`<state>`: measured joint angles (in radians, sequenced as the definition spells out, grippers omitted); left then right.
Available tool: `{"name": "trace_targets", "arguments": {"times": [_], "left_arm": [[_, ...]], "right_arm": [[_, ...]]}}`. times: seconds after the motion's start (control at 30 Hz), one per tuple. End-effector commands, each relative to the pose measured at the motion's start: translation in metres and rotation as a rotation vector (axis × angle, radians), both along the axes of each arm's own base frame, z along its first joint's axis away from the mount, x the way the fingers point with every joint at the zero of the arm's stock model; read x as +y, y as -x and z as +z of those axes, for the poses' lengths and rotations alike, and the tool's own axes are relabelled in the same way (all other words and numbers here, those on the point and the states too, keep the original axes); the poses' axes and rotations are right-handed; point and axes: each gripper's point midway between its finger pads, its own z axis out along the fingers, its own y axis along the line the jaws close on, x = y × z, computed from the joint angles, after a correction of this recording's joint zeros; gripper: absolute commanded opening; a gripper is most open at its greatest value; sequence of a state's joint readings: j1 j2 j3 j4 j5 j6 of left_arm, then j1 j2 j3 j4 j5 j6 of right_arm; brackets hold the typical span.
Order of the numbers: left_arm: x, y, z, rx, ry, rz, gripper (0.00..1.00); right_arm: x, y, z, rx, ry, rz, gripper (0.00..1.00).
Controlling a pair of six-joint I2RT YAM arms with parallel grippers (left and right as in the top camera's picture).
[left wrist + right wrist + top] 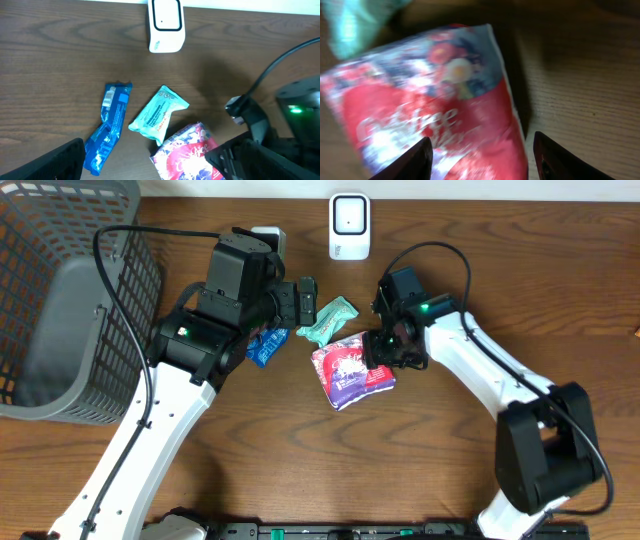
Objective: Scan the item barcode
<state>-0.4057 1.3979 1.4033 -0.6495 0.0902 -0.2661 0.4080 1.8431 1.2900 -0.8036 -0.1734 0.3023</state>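
Observation:
A red and purple flowered snack bag (350, 370) lies flat on the wooden table, mid-centre. My right gripper (385, 355) stands open at the bag's right edge. In the right wrist view the bag (435, 115) fills the space between the jaws; one finger (412, 160) is over it and the other finger (560, 160) is clear of it, above bare wood. The white scanner (349, 225) stands at the back edge. My left gripper (305, 300) hangs wide open above the table, holding nothing. No barcode is readable.
A pale green packet (328, 320) lies just behind the red bag, and a blue packet (266, 345) lies to its left, partly under the left arm. A grey mesh basket (60, 300) fills the left side. The right arm's cable loops above the table.

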Motion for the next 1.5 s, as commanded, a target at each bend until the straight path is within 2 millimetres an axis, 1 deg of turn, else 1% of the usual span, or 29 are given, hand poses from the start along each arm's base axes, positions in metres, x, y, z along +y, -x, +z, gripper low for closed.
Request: {"name": "trace_targets", "arguments": {"times": [0.0, 0.1, 0.17, 0.23, 0.33, 0.4, 0.5, 0.57, 0.67, 0.77, 0.8, 0.9, 1.0, 1.17, 1.27, 1.37, 1.47], "left_arm": [[0.002, -0.003, 0.007, -0.015, 0.001, 0.016, 0.98], [0.002, -0.003, 0.007, -0.015, 0.001, 0.016, 0.98], [0.002, -0.003, 0.007, -0.015, 0.001, 0.016, 0.98], [0.002, -0.003, 0.007, -0.015, 0.001, 0.016, 0.98], [0.002, -0.003, 0.007, -0.015, 0.001, 0.016, 0.98], [0.002, -0.003, 0.007, -0.015, 0.001, 0.016, 0.98], [0.002, -0.003, 0.007, -0.015, 0.001, 0.016, 0.98], [0.002, -0.003, 0.007, -0.015, 0.001, 0.016, 0.98], [0.002, -0.003, 0.007, -0.015, 0.001, 0.016, 0.98], [0.002, -0.003, 0.007, -0.015, 0.001, 0.017, 0.98], [0.002, -0.003, 0.007, -0.015, 0.001, 0.016, 0.98], [0.002, -0.003, 0.007, -0.015, 0.001, 0.016, 0.98], [0.002, -0.003, 0.007, -0.015, 0.001, 0.016, 0.98], [0.002, -0.003, 0.007, -0.015, 0.001, 0.016, 0.98], [0.002, -0.003, 0.007, -0.015, 0.001, 0.016, 0.98], [0.002, -0.003, 0.007, -0.015, 0.001, 0.016, 0.98], [0.002, -0.003, 0.007, -0.015, 0.001, 0.016, 0.98]], "right_arm": [[-0.006, 0.003, -0.018, 0.039, 0.045, -0.028, 0.60], [-0.005, 0.006, -0.028, 0.065, 0.051, -0.025, 0.60], [-0.006, 0.007, -0.030, 0.072, 0.054, -0.025, 0.60], [-0.008, 0.006, -0.030, 0.069, 0.062, -0.030, 0.53], [-0.017, 0.002, -0.030, 0.064, 0.073, -0.056, 0.39], [-0.033, -0.001, -0.031, 0.070, 0.114, -0.123, 0.34], [-0.065, -0.002, -0.032, 0.091, 0.182, -0.200, 0.22], [-0.087, 0.000, -0.032, 0.112, 0.224, -0.243, 0.18], [-0.118, 0.001, -0.030, 0.131, 0.272, -0.307, 0.19], [-0.141, -0.004, -0.019, 0.117, 0.289, -0.333, 0.26], [-0.145, -0.006, -0.015, 0.108, 0.286, -0.336, 0.27], [-0.159, -0.014, 0.005, 0.063, 0.273, -0.356, 0.36], [-0.167, -0.022, 0.027, 0.010, 0.257, -0.384, 0.42], [-0.168, -0.028, 0.059, -0.069, 0.236, -0.396, 0.52], [-0.165, -0.027, 0.073, -0.102, 0.211, -0.394, 0.53], [-0.152, -0.025, 0.090, -0.131, 0.129, -0.376, 0.52], [-0.132, -0.025, 0.108, -0.176, 0.026, -0.321, 0.52]]}}
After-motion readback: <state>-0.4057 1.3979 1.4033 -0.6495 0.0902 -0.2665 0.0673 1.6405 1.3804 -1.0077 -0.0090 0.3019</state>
